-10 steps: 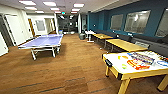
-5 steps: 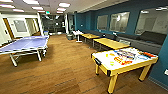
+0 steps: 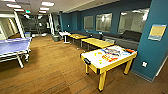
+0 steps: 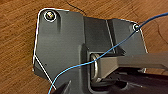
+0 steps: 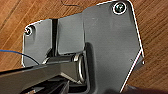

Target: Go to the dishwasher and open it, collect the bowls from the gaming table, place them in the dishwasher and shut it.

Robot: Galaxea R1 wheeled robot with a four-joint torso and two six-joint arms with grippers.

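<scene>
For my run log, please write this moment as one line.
phase: driving | floor: wood | gaming table: ahead right, white top, yellow rim | on it: flat colourful graphics, small items | ping-pong table: left

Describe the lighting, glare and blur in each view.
Head view: ceiling panels blow out white, glare on the wall windows, the gaming table casts a soft shadow on the wooden floor, small items on it smeared. Both wrist views: evenly lit floor, soft edges, no harsh shadows.

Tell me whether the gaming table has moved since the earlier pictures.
No. The gaming table keeps its place beside the blue wall and the plain yellow tables; the whole view shifted, so the camera moved.
</scene>
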